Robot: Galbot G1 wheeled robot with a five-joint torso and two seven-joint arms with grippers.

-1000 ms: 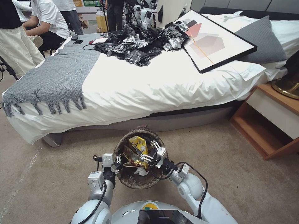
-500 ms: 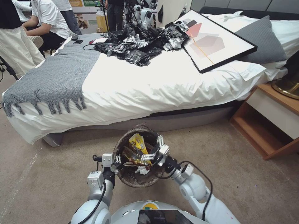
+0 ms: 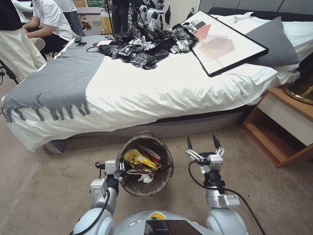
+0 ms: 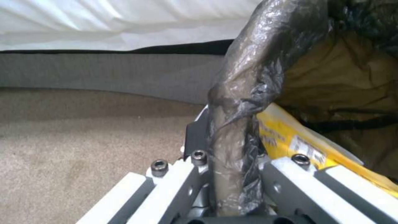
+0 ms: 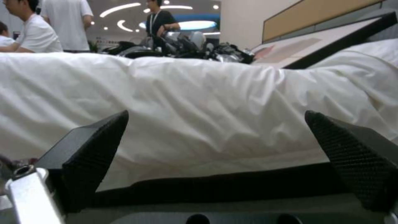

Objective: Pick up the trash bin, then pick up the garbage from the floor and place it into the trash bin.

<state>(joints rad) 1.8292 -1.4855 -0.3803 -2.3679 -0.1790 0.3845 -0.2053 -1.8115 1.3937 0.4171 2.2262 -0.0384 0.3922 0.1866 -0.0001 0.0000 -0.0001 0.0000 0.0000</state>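
Nearest to the robot, the left end effector [image 3: 121,168] was pinching the rim of the trash bin [image 3: 163,176] at about 9 o'clock of the bin's opening. In the left wrist view its fingers [image 4: 199,149] were pressed on both sides of the liner bag [image 4: 248,90] folded over that rim, with a yellow wrapper [image 4: 290,137] just behind them.

The trash bin was in front of the robot's body, a little left of centre over the carpet floor [image 3: 254,189], and it was tilted slightly. Inside it lay the garbage [image 3: 140,161]: a yellow snack wrapper, a red-and-white paper cup and a white tissue.

At 3 o'clock from the bin, apart from it, the right end effector [image 3: 203,143] was above the carpet floor with its two dark fingers [image 5: 93,152] spread wide, holding nothing, and pointing to the bed [image 3: 156,88].

Farther, at 12 o'clock, the bed carried a grey blanket [image 3: 62,78], a heap of black-and-silver foil bags [image 3: 146,45] and a framed picture [image 3: 225,42]. A wooden nightstand [image 3: 283,127] was at 2 o'clock.
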